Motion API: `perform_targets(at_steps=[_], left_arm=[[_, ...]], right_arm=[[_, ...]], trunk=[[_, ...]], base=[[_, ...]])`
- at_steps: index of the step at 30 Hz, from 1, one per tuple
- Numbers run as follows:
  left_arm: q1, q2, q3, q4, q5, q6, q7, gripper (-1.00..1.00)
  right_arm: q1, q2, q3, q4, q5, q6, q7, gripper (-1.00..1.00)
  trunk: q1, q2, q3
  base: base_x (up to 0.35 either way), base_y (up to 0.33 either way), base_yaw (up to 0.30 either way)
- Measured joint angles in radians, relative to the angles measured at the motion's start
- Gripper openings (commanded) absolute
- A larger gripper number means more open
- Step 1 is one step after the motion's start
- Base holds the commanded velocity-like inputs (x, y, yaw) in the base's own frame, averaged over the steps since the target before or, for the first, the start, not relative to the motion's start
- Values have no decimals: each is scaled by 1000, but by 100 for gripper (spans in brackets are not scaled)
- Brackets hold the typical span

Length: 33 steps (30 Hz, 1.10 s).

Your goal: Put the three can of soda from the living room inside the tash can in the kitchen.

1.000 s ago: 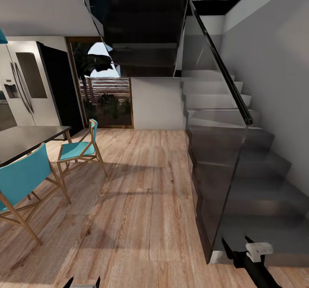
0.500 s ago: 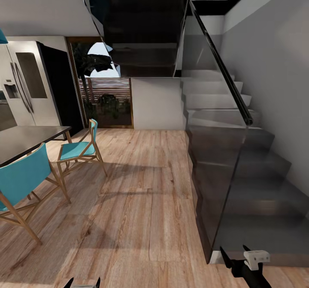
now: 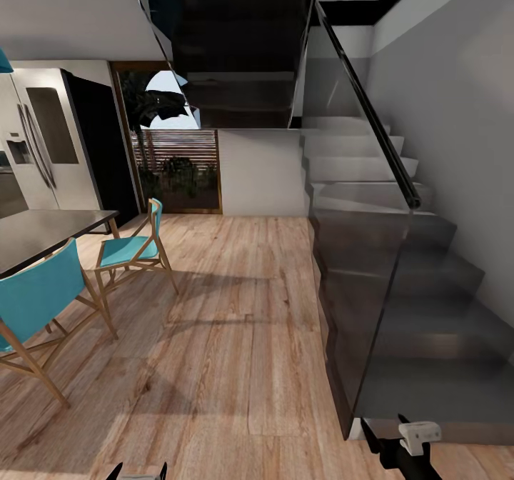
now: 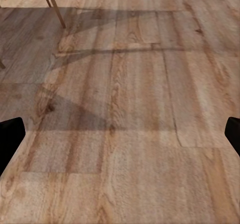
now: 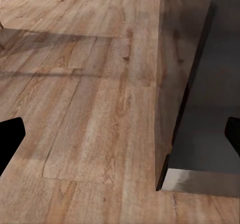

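Head view, open floor (image 3: 235, 337), staircase (image 3: 400, 287) edge

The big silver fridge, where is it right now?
The fridge stands at the far left of the head view, behind the dark table with its blue chairs, beside the glass door.

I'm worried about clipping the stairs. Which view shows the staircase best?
The head view: the whole staircase, with glass panel and handrail, rises to the right. The right wrist view catches its bottom corner close by; the left wrist view faces floor.
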Motion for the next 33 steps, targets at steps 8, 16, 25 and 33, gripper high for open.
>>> perform_targets(at_steps=[8,16,25,33], left_arm=[[0,0,-1,0,0,0,0,100],[0,0,0,0,-1,0,0,100],[0,0,0,0,-1,0,0,100],[0,0,0,0,-1,0,0,100]], right_arm=[[1,1,3,10,-2,-9,-2,100],[0,10,4,18,0,-9,-3,100],[0,20,6,28,2,-10,-4,100],[0,21,6,33,3,-11,-4,100]], trunk=[[0,0,0],[0,0,0],[0,0,-5],[0,0,-7]], base=[[0,0,1],[0,0,153],[0,0,214],[0,0,233]])
